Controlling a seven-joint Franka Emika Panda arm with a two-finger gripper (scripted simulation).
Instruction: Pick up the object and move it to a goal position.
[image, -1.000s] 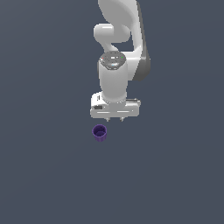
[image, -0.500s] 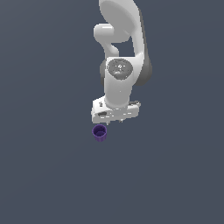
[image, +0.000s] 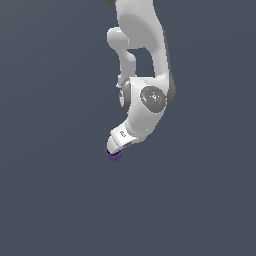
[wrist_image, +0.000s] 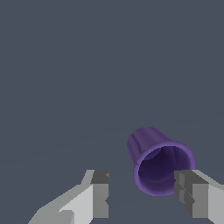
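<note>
The object, a small dark purple cup (image: 115, 155), stands on the grey floor just below the middle of the exterior view. Only its lower edge peeks out from under my white hand (image: 123, 137), which is tilted down over it. In the wrist view the cup (wrist_image: 159, 162) shows its hollow inside and round rim. It sits between my fingers, much closer to one fingertip (wrist_image: 189, 183) than to the other fingertip (wrist_image: 100, 186). My gripper (wrist_image: 143, 181) is open and its jaws do not touch the cup.
The white arm (image: 142, 45) reaches down from the top of the exterior view. Everything around the cup is plain dark grey floor (image: 55, 190); no other object shows in either view.
The wrist has swung and tilted, and the hand has dropped toward the cup. It now covers most of the cup, which stood in full view below it before. The cup has not moved.
</note>
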